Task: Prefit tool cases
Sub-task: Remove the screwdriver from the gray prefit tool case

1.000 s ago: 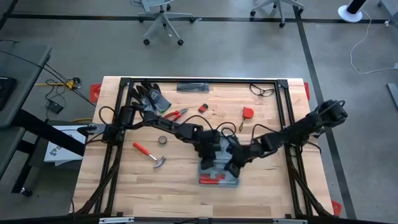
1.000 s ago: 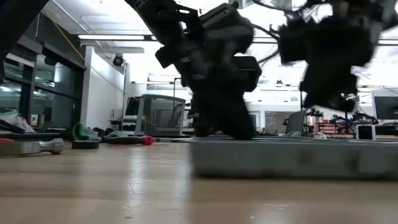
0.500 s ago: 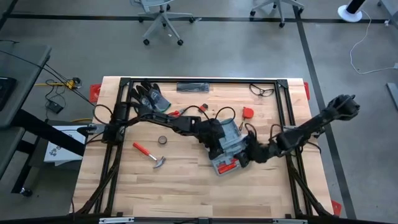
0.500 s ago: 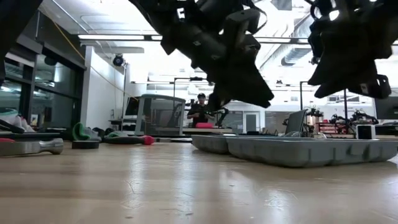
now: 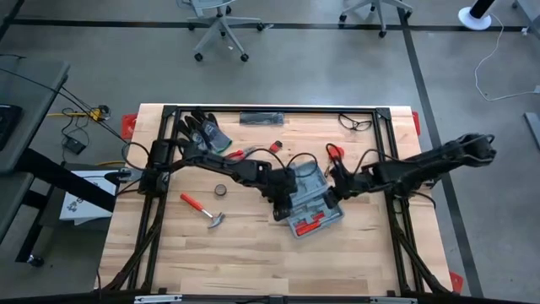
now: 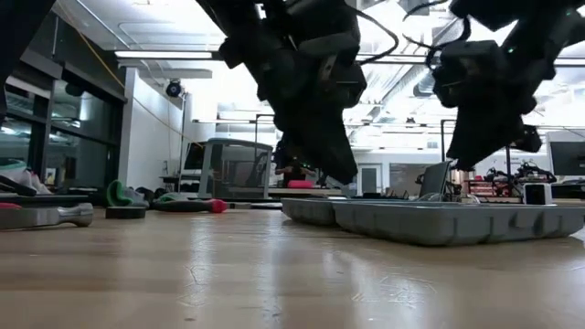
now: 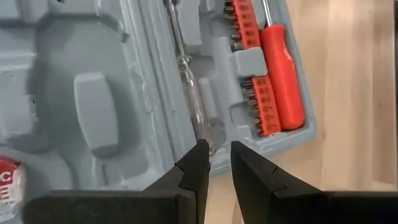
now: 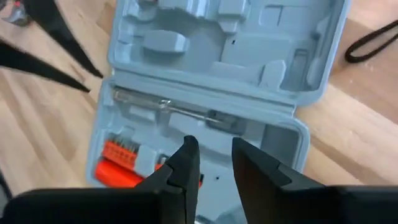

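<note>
Currently the tool case (image 5: 309,205) is lying opened flat near the middle of the table (image 5: 245,253), a little to the right, with both halves facing up. One half is carrying an orange screwdriver (image 7: 283,68), a row of orange bits (image 7: 254,68) and a slim clear-handled driver (image 7: 189,87); the other half is showing mostly bare recesses. The left gripper (image 7: 214,171) is hovering just over the case's edge beside the slim driver, its fingers standing a narrow gap apart and holding nothing. The right gripper (image 8: 209,165) is hanging above the tool-bearing half, fingers parted a little wider and likewise gripping nothing.

As a judgement, the case is looking like thin moulded plastic: light, fairly stiff across each shell, floppy only at the hinge, and smooth enough to be sliding on the wood when pushed. A hold on a raised outer rim or a corner seems best, with one gripper steadying one half while the other is working, since the loose tools may be rattling out if it tips
</note>
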